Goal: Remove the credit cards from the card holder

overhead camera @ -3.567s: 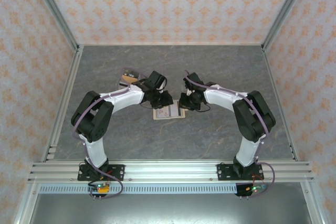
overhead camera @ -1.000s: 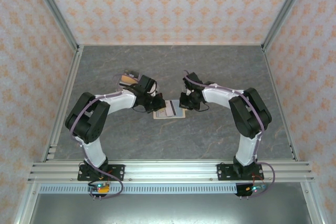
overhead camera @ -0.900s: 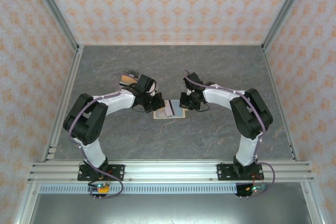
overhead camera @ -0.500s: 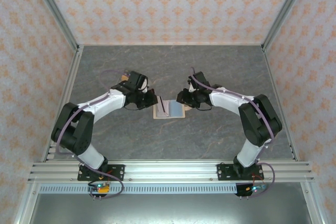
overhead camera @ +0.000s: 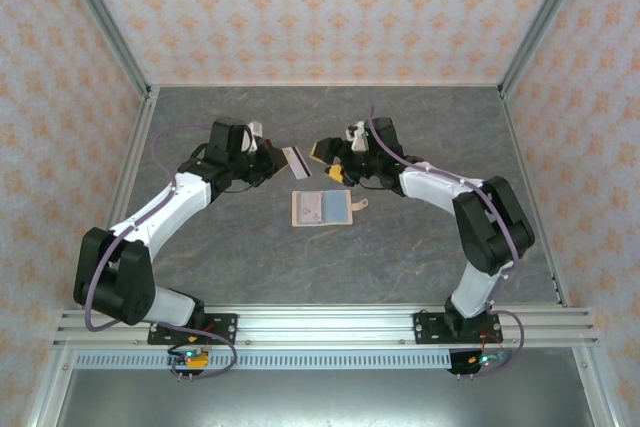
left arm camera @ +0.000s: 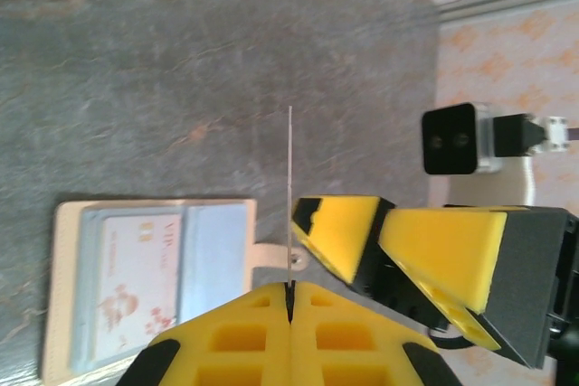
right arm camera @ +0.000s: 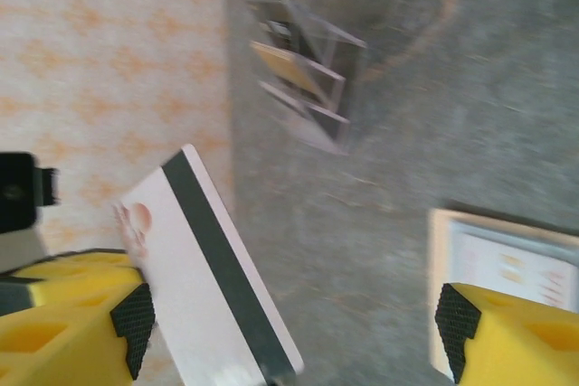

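Observation:
The beige card holder (overhead camera: 322, 208) lies spread open on the table, its snap tab pointing right. A white credit card with pink print (left arm camera: 136, 268) sits in its pale blue left pocket. My left gripper (overhead camera: 272, 160) is shut on another credit card (overhead camera: 296, 162), white with a black stripe (right arm camera: 208, 277), seen edge-on (left arm camera: 290, 187) above the holder (left arm camera: 154, 277). My right gripper (overhead camera: 328, 160) stands open just right of that card, off the holder. Its fingers (right arm camera: 72, 323) flank the card without pinching it.
A fanned pile of black, tan and grey cards (right arm camera: 303, 88) lies on the grey table (overhead camera: 420, 237) beyond the held card. Patterned walls and metal rails (overhead camera: 125, 197) enclose the table. Both arms meet over the far middle.
My left gripper has carried the striped card up and back, away from the holder. My right gripper has lifted off the holder, moved back and opened wide.

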`<state>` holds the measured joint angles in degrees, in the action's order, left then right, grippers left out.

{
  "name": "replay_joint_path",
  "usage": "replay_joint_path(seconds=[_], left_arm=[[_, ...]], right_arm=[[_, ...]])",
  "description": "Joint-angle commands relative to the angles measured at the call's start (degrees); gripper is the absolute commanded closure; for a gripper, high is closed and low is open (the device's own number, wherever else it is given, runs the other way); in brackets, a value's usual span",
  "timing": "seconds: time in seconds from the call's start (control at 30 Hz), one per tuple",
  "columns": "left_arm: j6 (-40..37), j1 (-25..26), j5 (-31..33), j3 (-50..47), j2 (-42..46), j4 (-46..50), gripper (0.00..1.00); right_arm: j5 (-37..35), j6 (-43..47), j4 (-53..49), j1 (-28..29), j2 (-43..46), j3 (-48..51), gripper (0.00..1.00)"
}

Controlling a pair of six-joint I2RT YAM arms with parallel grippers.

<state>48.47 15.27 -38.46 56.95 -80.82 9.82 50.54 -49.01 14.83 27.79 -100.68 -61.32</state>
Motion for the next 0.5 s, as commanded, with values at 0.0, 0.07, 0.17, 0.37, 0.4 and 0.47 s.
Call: replay_joint_path(seconds=[0.0,0.07,0.17,0.37,0.4,0.47], left_arm=[[5.4,-0.8,-3.5,0.6,1.6,-6.6,1.0],[6.8,-1.0,-4.2,-0.1,1.7,-8.5,1.0],[8.2,-1.2,-4.5,-0.9,2.0,-9.9,1.0],[10.0,-1.7,-4.8,-2.7,2.5,-11.9,1.0],[10.0,-1.8,-4.7,-2.9,2.7,-11.9,1.0],[10.3,-2.1,-4.6,-3.7,3.2,-12.1,1.0]], right_arm=[[5.8,-9.5,12.4,-0.1,-1.9,-1.8,0.17],[6.7,-11.7,14.7,-0.1,-2.4,-1.8,0.18],[7.6,-13.5,16.7,-0.1,-2.2,-1.4,0.21],[9.3,-16.1,21.3,-0.1,-1.6,0.1,0.45],[9.2,-16.4,22.4,-0.1,-1.3,0.9,0.48],[9.0,-16.3,23.2,-0.1,-0.8,1.9,0.56]])
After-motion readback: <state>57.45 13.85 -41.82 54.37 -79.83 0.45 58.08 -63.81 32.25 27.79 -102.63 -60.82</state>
